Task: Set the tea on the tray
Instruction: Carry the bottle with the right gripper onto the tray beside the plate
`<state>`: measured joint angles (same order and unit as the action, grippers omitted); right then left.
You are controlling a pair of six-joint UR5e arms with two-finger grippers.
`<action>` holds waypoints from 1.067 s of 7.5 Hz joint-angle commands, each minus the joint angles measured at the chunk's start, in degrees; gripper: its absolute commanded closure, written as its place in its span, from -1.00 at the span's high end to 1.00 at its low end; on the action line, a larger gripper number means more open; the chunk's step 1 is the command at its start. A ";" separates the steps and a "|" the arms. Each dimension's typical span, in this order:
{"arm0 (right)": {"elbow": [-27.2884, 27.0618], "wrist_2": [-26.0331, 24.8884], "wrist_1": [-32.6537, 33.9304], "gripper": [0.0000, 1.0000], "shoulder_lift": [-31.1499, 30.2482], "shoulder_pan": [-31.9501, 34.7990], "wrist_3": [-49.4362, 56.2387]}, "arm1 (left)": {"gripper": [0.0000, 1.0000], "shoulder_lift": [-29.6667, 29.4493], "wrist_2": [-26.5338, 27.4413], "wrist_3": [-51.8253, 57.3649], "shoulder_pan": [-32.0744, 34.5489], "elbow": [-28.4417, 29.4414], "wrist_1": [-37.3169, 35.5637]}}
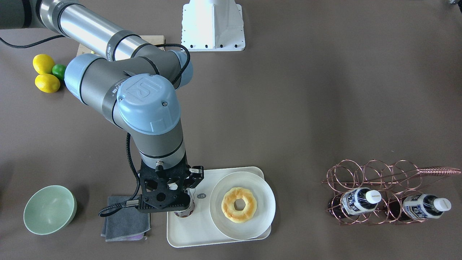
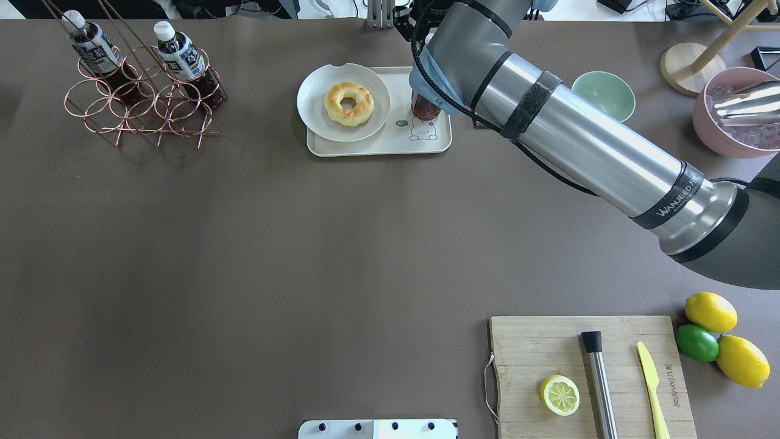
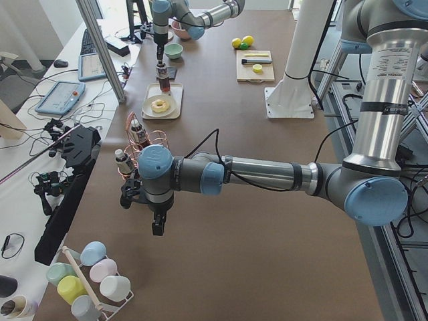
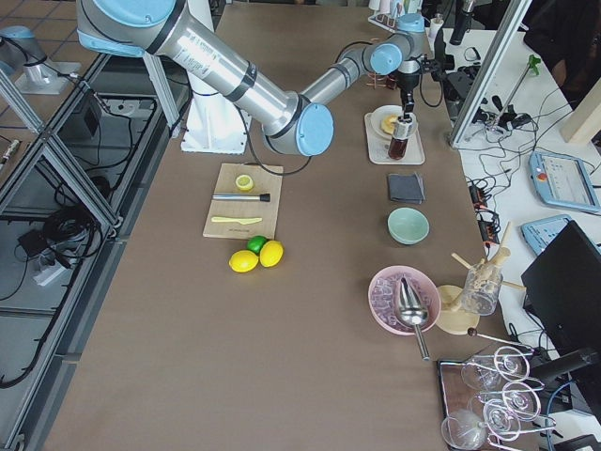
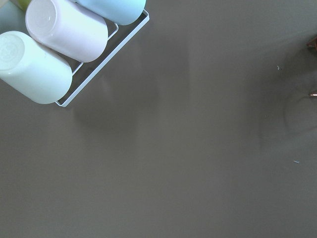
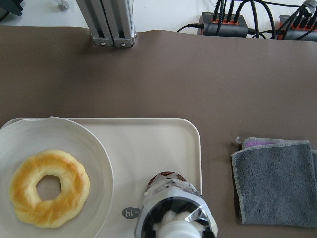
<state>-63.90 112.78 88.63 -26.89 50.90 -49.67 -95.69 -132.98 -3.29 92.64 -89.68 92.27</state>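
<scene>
Brown table (image 1: 288, 108). Item: my right gripper (image 1: 173, 195), directly above the small clear bottle of dark tea (image 6: 173, 208); gripping it by the cap. Bottle upright within the cream rectangular tray (image 6: 148, 134), beside the round white plate (image 6: 94, 148) bearing a ring doughnut (image 6: 49, 188). Grey folded cloth (image 6: 272, 178) just off the tray. My left gripper (image 3: 156, 226): empty; whether open or closed not discernible.

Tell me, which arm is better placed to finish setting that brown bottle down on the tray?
The right arm. It holds the tea upright over the tray, beside the doughnut plate. The left arm hangs far off, near the cup rack, beyond the copper bottle rack.
</scene>
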 commanded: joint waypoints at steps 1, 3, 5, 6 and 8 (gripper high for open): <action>-0.69 0.24 -0.03 1.00 -0.70 -0.10 -0.68 | 0.95 0.07 0.00 0.04 0.00 0.04 0.02; -1.74 1.82 0.49 1.00 -0.62 0.77 -0.78 | 0.95 0.24 0.00 0.04 0.00 0.04 0.10; -5.24 5.77 4.15 1.00 -0.44 2.70 -0.69 | 0.95 0.16 0.00 0.04 0.00 0.04 0.11; -9.96 7.35 9.41 1.00 -0.44 3.23 -0.51 | 0.95 0.16 0.00 -0.05 0.00 -0.05 0.11; -21.37 7.45 18.30 1.00 -3.58 3.59 -0.08 | 0.95 -0.02 -0.17 -0.05 0.00 0.04 -0.07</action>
<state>-75.59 119.69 99.45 -27.75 53.95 -50.12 -95.63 -132.99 -3.29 92.64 -89.67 92.32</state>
